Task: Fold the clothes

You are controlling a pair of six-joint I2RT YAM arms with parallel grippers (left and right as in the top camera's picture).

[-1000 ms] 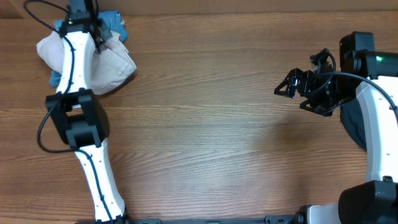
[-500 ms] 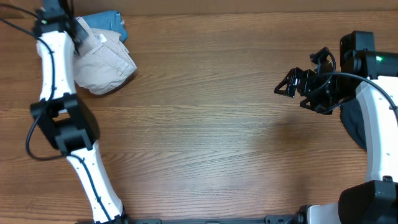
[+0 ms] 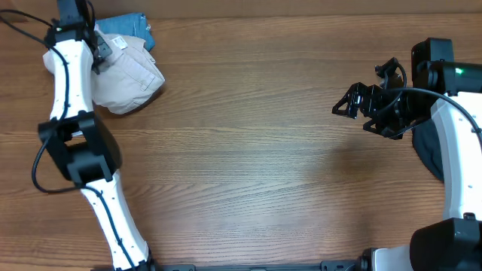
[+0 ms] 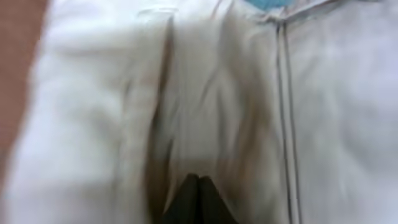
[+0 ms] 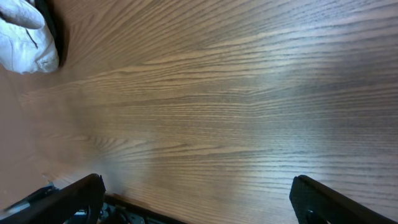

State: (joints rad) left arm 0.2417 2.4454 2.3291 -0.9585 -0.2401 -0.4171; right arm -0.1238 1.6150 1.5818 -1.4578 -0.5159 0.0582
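Note:
The cream-beige shorts (image 3: 132,79) lie bunched at the table's far left corner, on top of a blue denim piece (image 3: 128,24). My left gripper (image 3: 94,38) is up above the table, at their left part. In the left wrist view the shorts (image 4: 93,112) fill the frame, blurred, with a sliver of blue (image 4: 267,3) at the top. The left gripper (image 4: 198,180) is shut, its tips pressed together where a crease of the cloth runs into them. My right gripper (image 3: 367,86) hovers open at the right, over bare wood, nothing between its fingers (image 5: 68,199). The shorts (image 5: 22,40) show small in that view's top left.
A dark garment (image 3: 425,150) lies at the right edge, partly under the right arm. The left arm's white links (image 3: 68,83) stretch along the left side over the pile. The wooden table (image 3: 248,150) spans the middle.
The left arm has swung left over the pile, and the shorts' left part has shifted with it. The right arm has not moved.

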